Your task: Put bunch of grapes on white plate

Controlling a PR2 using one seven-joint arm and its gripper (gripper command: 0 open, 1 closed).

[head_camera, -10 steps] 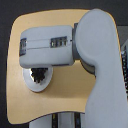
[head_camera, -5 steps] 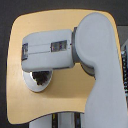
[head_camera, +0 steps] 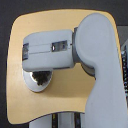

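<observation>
Here, bunch of grapes (head_camera: pixel 41 77) on white plate (head_camera: pixel 31 87); gripper hidden above.

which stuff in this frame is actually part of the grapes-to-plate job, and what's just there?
Part of the job:
- bunch of grapes, dark cluster lying on the plate
- white plate, partly hidden under the arm
- gripper, hidden under the forearm, state unreadable

Just there:
- wooden table
- dark objects past the table's edge on the exterior view's right, too blurred to identify

The white plate (head_camera: pixel 34 86) is seen at seven o'clock on the counter (head_camera: pixel 45 30), with the bunch of grapes (head_camera: pixel 41 76) on it, half hidden by the arm (head_camera: pixel 55 50).
</observation>
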